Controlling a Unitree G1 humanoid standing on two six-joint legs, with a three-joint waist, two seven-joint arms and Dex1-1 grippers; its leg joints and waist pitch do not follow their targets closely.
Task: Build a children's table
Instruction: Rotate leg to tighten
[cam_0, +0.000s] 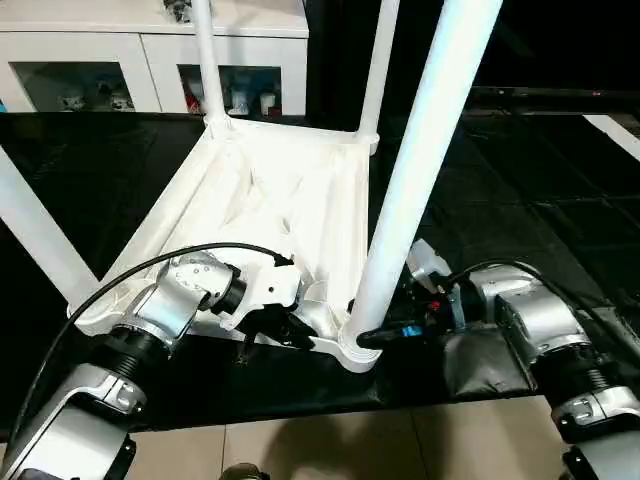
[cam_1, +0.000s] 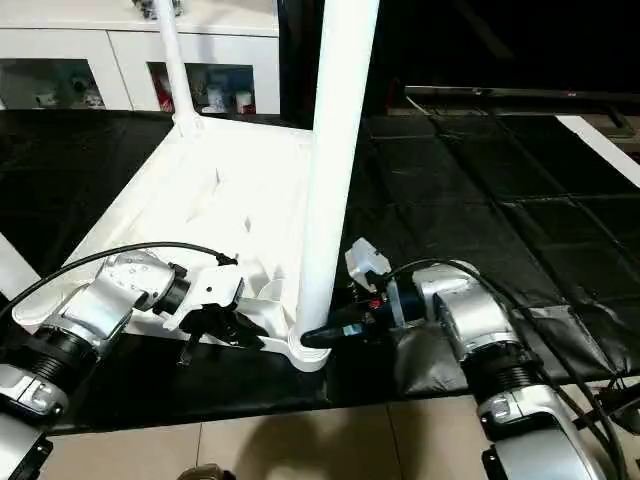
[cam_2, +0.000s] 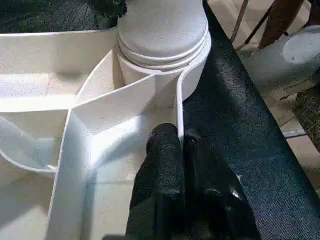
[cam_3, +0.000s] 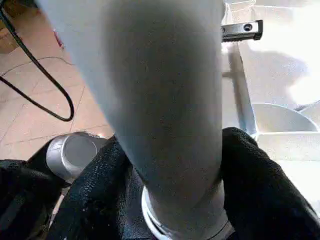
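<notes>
The children's table lies upside down on a black mat, its ribbed white top (cam_0: 270, 190) facing up. Legs stand in its corners: a near right leg (cam_0: 420, 170), a near left leg (cam_0: 35, 235) and two far ones (cam_0: 207, 60) (cam_0: 378, 70). My left gripper (cam_0: 285, 325) is at the near edge of the top. In the left wrist view it (cam_2: 180, 137) is shut on the thin rim wall beside the corner socket (cam_2: 165, 55). My right gripper (cam_0: 375, 335) is low on the near right leg, just above its socket (cam_0: 350, 352). Its fingers (cam_3: 100, 190) press both sides of the leg (cam_3: 165, 100).
The black mat (cam_0: 520, 180) stretches far to the right and behind. A white glass-door cabinet (cam_0: 150, 50) stands at the back left. Tiled floor (cam_0: 330, 450) begins right below the mat's near edge. A black cable (cam_0: 120, 280) loops over my left forearm.
</notes>
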